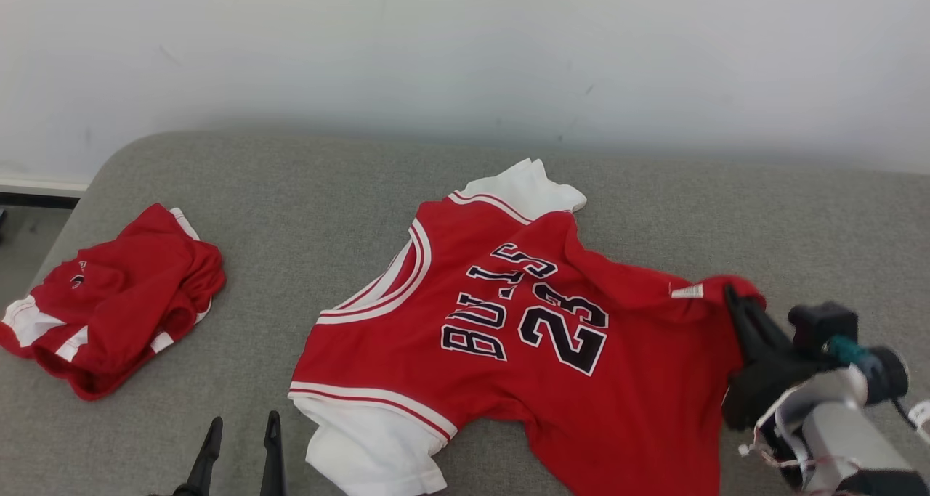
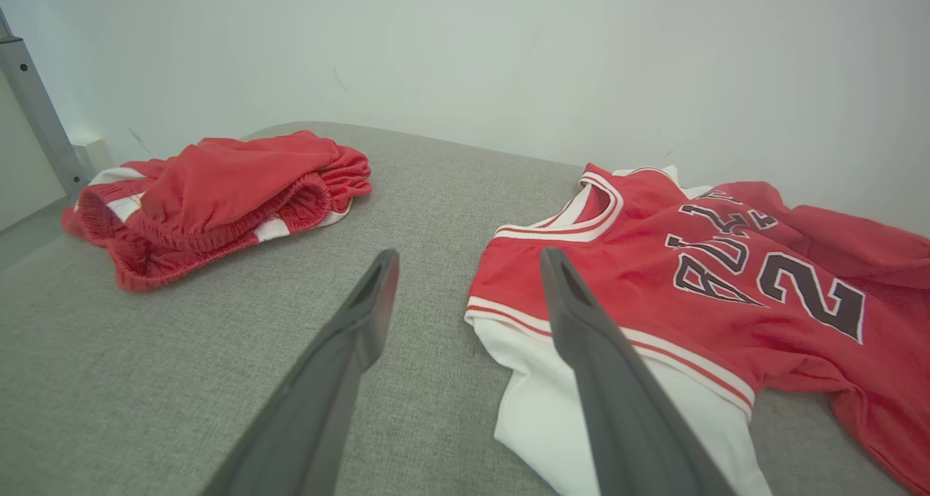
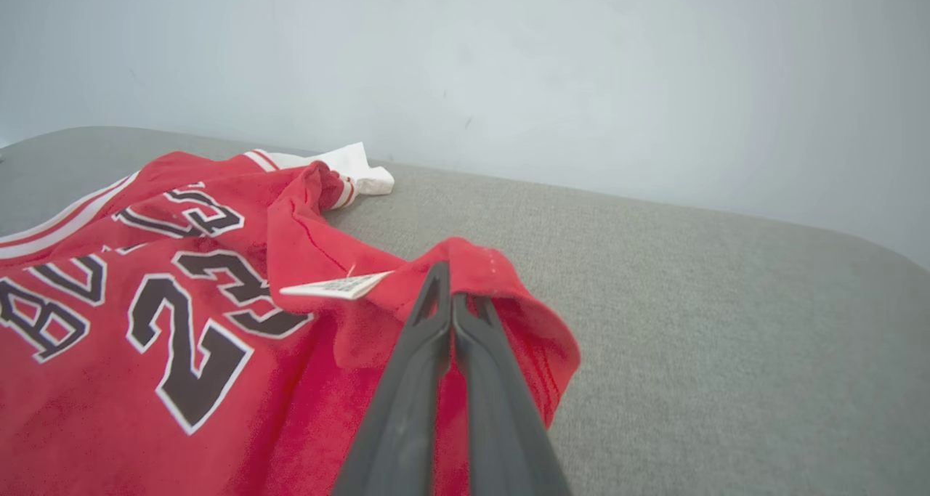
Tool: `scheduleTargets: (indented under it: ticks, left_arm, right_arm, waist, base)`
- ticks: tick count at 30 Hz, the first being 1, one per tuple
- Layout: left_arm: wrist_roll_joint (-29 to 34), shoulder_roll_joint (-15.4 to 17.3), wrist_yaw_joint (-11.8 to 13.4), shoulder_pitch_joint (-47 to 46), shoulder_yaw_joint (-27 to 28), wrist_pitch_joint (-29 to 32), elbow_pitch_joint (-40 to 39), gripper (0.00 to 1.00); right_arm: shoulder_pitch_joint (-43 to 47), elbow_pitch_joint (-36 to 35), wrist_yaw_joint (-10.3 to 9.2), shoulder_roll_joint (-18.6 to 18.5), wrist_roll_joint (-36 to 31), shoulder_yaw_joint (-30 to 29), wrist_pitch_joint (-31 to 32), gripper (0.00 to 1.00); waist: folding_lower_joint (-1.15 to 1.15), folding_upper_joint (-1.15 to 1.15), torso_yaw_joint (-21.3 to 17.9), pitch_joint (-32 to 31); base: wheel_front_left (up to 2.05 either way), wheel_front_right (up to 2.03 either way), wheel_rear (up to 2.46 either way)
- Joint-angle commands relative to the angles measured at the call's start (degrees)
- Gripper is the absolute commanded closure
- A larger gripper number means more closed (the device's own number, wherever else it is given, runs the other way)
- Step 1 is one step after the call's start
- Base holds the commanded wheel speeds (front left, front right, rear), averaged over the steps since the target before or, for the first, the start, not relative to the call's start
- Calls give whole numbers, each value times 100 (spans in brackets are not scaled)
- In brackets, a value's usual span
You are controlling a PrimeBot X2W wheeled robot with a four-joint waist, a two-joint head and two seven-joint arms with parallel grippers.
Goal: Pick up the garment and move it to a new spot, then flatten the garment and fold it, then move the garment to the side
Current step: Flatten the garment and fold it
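- Right gripper [image 3: 449,278]: long dark fingers pressed together, clamped on a raised fold of red cloth at the jersey's edge. In the head view it sits at the right of the frame, fingers pointing up and left, with the pale forearm running off the lower right corner.
- Left gripper [image 1: 244,422]: fingers apart, nothing between them, at the bottom left of the head view. In its own wrist view the right-hand finger crosses in front of the jersey's white sleeve; whether they touch is unclear.
- Wall [image 1: 465,46]: pale, plain, across the top of the frame.
- Grey cushion [image 1: 290,191]: woven fabric surface with a rounded upper-left corner; everything lies on it.
- Jersey [image 1: 508,351]: red, with "BULLS" and "23" in black letters edged in white. It lies mostly flat from centre to lower right of the head view, neck opening towards the left, with a crease across the upper right part.
- Red shorts [image 1: 123,300]: crumpled heap with white trim, at the left of the frame, well apart from the jersey.
- White sleeve [image 1: 370,445]: at bottom centre; a second one sticks out at the jersey's top edge.
- Label [image 3: 334,287]: small, white, printed, just left of the clamped fold.
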Motion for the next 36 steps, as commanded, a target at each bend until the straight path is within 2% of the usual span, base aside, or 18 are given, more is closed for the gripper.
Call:
scheduleTargets:
  ticks: [1, 7, 12, 19, 20, 21, 29, 36]
  left_arm:
    - [-6, 0, -24, -98, -19, -15, -15, 0]
    - [-35, -2, -36, -285, -180, -15, 19, 0]
    - [-88, -3, -18, -416, -291, -15, 35, 0]
    - [-154, 0, 2, -562, -430, -15, 48, 0]
    - [-163, -1, 5, -560, -439, -15, 49, 0]
    - [-170, 0, 10, -553, -442, -15, 53, 0]
    - [-135, 0, 58, -436, -400, -15, 117, 0]
    - [-66, 0, 62, -310, -279, -15, 144, 0]
  right_arm:
    - [-169, 32, -13, -79, 21, 33, 53, 100]
    - [-1289, 504, -13, -620, 110, 111, 317, 100]
    - [-2157, 1062, -13, -886, 177, 159, 442, 100]
    - [-3009, 2026, -13, -949, -31, 287, 368, 98]
    - [-3070, 2131, -13, -917, -64, 321, 336, 24]
    - [-3104, 2251, -13, -876, -68, 347, 343, 0]
    - [-3127, 2651, -13, -644, 27, 511, -39, 0]
    - [-2647, 2256, -13, -618, 257, 585, -253, 0]
  waist:
    - [0, 0, 39, 77]
    - [0, 0, 255, 318]
    - [0, 0, 399, 500]
    - [0, 0, 546, 694]
    - [0, 0, 548, 702]
    - [0, 0, 545, 707]
    - [0, 0, 324, 492]
    - [0, 0, 60, 215]
  base:
    - [0, 0, 0]
    - [0, 0, 0]
    - [0, 0, 0]
    - [0, 0, 0]
    - [0, 0, 0]
    - [0, 0, 0]
    - [0, 0, 0]
    - [0, 0, 0]
